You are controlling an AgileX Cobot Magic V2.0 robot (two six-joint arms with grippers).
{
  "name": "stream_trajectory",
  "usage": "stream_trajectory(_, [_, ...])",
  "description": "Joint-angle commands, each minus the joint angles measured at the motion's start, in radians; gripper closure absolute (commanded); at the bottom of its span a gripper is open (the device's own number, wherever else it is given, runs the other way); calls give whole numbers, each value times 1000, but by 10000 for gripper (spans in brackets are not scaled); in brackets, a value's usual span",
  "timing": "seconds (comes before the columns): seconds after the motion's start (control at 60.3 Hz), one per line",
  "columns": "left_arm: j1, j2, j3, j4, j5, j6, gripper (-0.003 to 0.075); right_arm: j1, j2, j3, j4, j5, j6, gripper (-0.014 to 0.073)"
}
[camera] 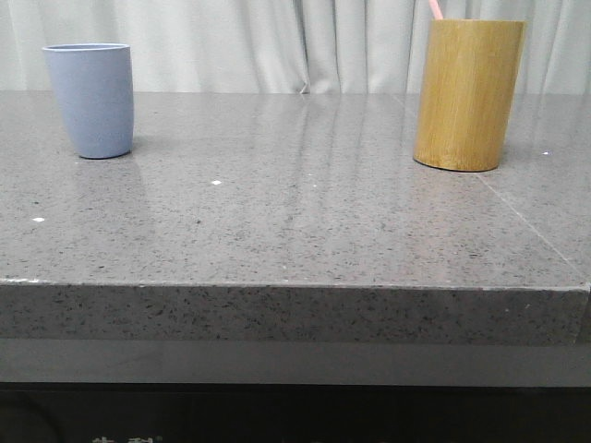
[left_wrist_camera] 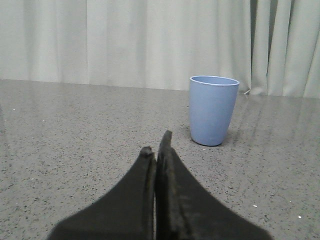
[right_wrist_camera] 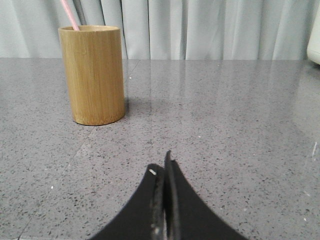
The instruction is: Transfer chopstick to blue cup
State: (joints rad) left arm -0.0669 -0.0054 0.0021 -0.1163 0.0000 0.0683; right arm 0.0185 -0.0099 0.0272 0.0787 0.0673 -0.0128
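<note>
Left gripper (left_wrist_camera: pixel 156 150) and right gripper (right_wrist_camera: pixel 163 167): fingers pressed together, empty. Chopstick (camera: pixel 435 8) stands in bamboo holder (camera: pixel 468 94), frame upper right.

Chopstick (camera: pixel 435 9) inside bamboo holder (camera: pixel 468 94)

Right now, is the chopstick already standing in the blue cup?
No, the chopstick sticks out of the bamboo holder, and the blue cup stands apart with nothing rising above its rim.

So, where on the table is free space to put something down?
The wide grey stretch between the blue cup and the bamboo holder is bare, as is the front strip of the table. Nowhere looks crowded.
</note>
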Motion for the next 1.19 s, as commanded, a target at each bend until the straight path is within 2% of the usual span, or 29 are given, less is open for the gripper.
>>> stream_trajectory(0.0, [-1, -24, 8, -8, -80, 1, 739, -5, -21, -5, -1, -83, -4, 662])
stream_trajectory(0.747, [-1, -24, -17, -8, -98, -5, 739, -5, -21, -25, 6, -98, -4, 662])
stream_trajectory(0.879, [-1, -21, -107, -8, -53, -7, 739, -5, -21, -108, 45, -49, -4, 662])
stream_trajectory(1.178, [-1, 54, -420, -8, 178, -7, 739, -5, 30, -409, 32, 180, -4, 662])
